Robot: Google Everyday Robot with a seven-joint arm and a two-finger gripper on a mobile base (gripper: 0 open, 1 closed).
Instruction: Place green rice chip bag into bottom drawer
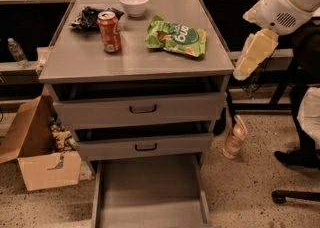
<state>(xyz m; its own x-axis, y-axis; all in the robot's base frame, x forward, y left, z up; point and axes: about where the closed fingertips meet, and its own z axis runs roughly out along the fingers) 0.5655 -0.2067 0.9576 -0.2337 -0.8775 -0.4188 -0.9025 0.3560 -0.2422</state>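
Note:
The green rice chip bag [176,36] lies flat on the cabinet top, right of centre, midway between back and front. The bottom drawer [150,197] is pulled out at the cabinet's foot, a wide shallow grey tray with a bare floor. My arm comes in from the upper right: a white joint [287,2] with a cream end piece hanging down from it. The gripper [243,71] is at that piece's lower tip, just off the cabinet's right edge well above top height, to the right of the bag and not touching it.
A red soda can [109,31], a crumpled black wrapper [89,16] and a white bowl [134,3] stand on the cabinet top [100,62]. Two upper drawers with dark handles are slightly ajar. A cardboard box [35,152] sits left, a pink bottle [234,137] and chair base right.

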